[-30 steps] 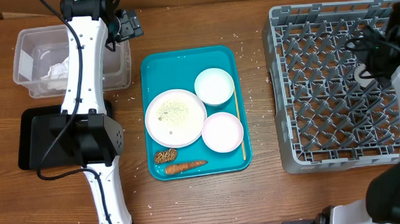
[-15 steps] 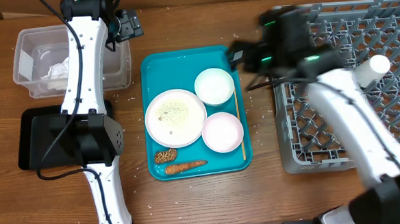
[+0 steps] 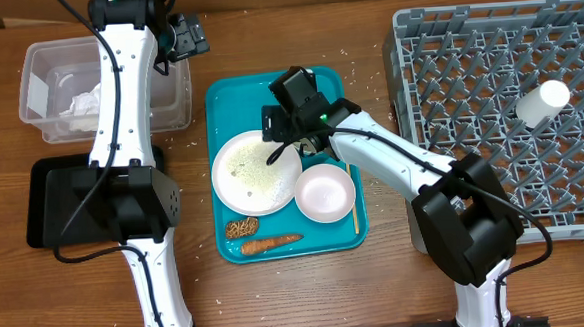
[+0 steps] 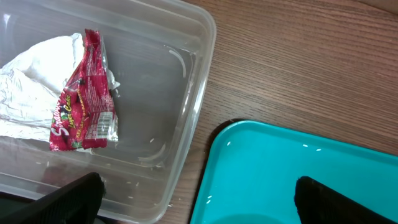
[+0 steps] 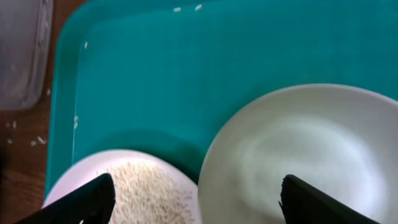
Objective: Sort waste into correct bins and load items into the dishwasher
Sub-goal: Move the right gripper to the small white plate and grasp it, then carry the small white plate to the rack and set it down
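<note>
Left pincer (image 4: 198, 186): released, fingers wide apart with nothing between them, over the corner of the clear tub (image 4: 202, 68) and the teal tray (image 4: 280, 168).
Right pincer (image 5: 196, 186): released, spread above one bowl (image 5: 298, 149), beside the plate (image 5: 134, 157).
Bowls: two, both on the teal tray; the second bowl (image 3: 325, 193) lies just beside the plate.
Plate: one, with loose rice (image 5: 146, 196) on it.
Cup (image 3: 542, 101): one, in the grey dish rack (image 3: 473, 174).
Tub contents: one red-and-white wrapper (image 4: 84, 109) on crumpled white napkins (image 4: 31, 93) — how many napkins I cannot tell.
Carrot (image 3: 271, 243): one, beside one brown piece (image 3: 241, 227), on the teal tray.
Chopsticks (image 3: 349, 176): along the tray's right rim; count unclear.
Black tray (image 3: 44, 202): one, on the bench (image 3: 379, 289).
</note>
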